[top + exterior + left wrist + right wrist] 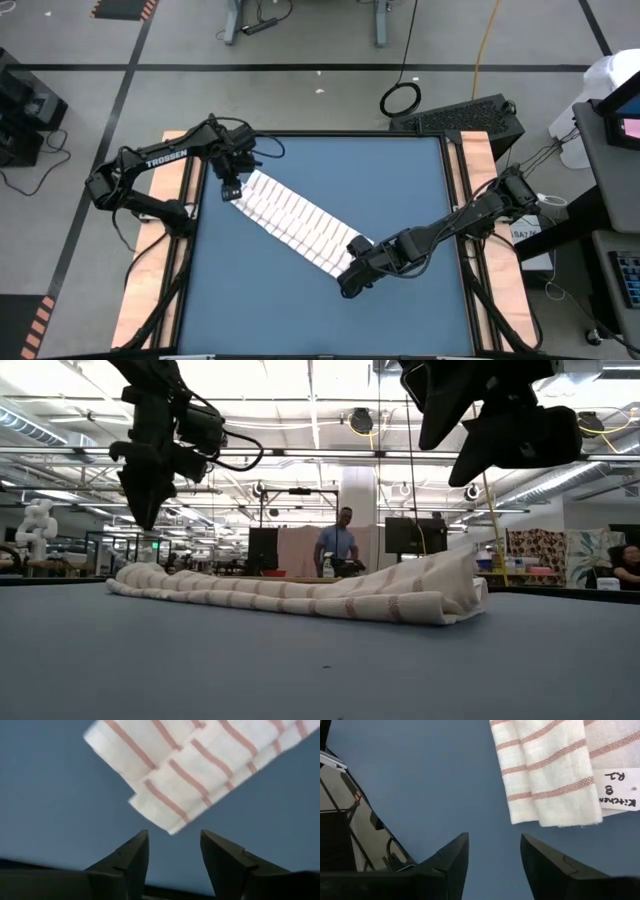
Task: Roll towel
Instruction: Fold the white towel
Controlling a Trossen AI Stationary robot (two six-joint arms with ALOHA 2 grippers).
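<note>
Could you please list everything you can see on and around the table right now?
towel: one, white with thin reddish stripes, folded into a long narrow band lying diagonally across the middle of the table, touched by neither gripper
label: one, white with handwriting, at the towel's end near the right gripper
table: one, blue top
keyboard: one, black, on a desk to the right of the table
cable coil: one, black, on the floor beyond the table
person: one, blue top, standing in the room behind the table
left gripper: one, dark, open, above the towel's far left end
right gripper: one, dark, open, above the table just past the towel's near right end
</note>
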